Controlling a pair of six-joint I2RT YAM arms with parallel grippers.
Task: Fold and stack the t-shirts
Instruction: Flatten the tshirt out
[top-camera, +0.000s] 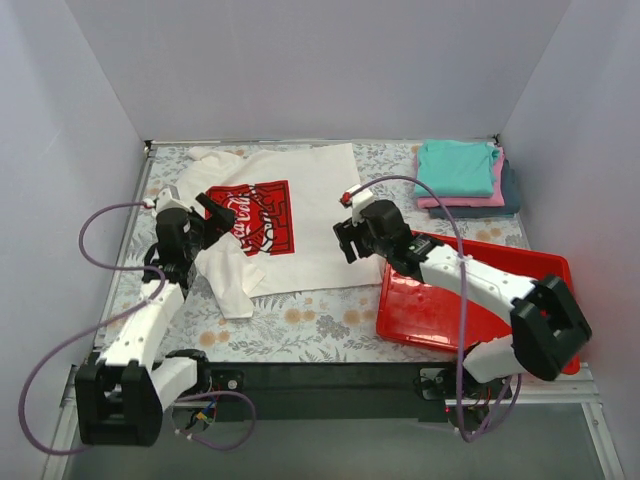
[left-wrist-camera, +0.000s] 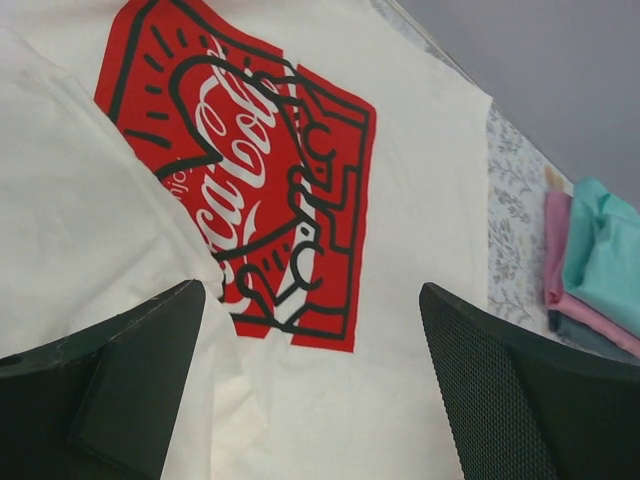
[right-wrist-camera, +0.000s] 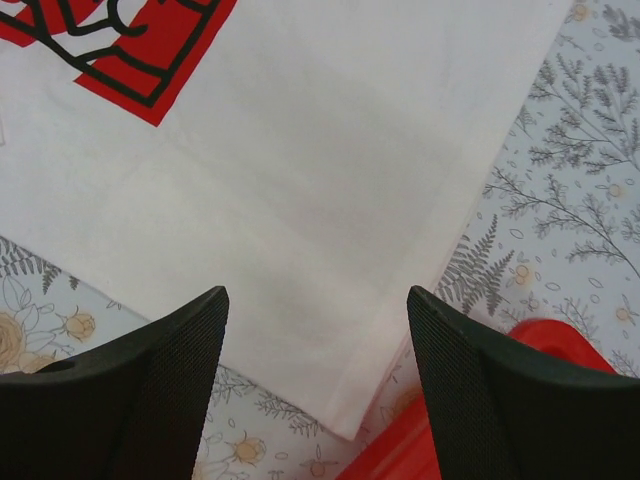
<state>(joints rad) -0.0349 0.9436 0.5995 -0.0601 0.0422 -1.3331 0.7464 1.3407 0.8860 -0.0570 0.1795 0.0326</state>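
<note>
Seen from the top view, the red tray lies nearest, at 4 o'clock on the flowered table, close to the right arm's base. The right arm stretches across it toward 10 o'clock. The part of the tray's floor that the arm does not hide shows plain red plastic.

Beyond the tray, near the table's middle, the right gripper hangs over the white shirt. Its jaws are spread apart with nothing between them, released above the hem corner of the shirt that points toward the tray at 4 o'clock.

At 9 o'clock the left gripper is likewise released. Its two fingers stand wide apart over the shirt's chest, clasping nothing. Below it a fold of white cloth laps over the near edge of the red logo.

The white shirt lies spread from the middle of the table out toward 11 o'clock, logo side up. Its 9 o'clock side is doubled inward, and a loose flap trails toward 7 o'clock. The rest lies flat.

Farthest off, at 2 o'clock by the back wall, three folded shirts form a stack. A teal shirt is on top, with a pink shirt under it. A dark blue-grey shirt is at the bottom, sticking out on the 3 o'clock side. The stack is well apart from the white shirt and just beyond the tray's far edge.
</note>
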